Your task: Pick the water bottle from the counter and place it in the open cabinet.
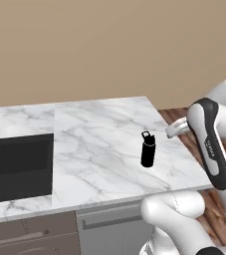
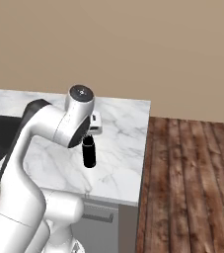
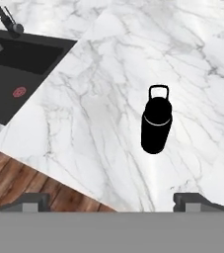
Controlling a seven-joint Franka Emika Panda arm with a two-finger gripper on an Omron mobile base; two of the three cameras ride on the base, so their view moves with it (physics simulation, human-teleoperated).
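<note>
Upright on counter (image 1: 99,144): water bottle (image 1: 148,150), loop handle up, near right end of slab, well apart from black sink (image 1: 19,167). Gripper (image 3: 111,201) above and short of bottle, not touching; fingertips (image 3: 32,201) spread wide, nothing between. Seen from right base view, bottle (image 2: 89,153) partly behind arm's wrist.

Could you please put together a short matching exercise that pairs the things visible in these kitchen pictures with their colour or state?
Things:
1. water bottle
2. counter
3. sink
4. floor

Descriptions:
A. brown wooden planks
B. white marble with grey veining
C. all black, standing upright with a loop handle on top
D. dark basin set into the counter

Pairs: 1-C, 2-B, 3-D, 4-A
</note>
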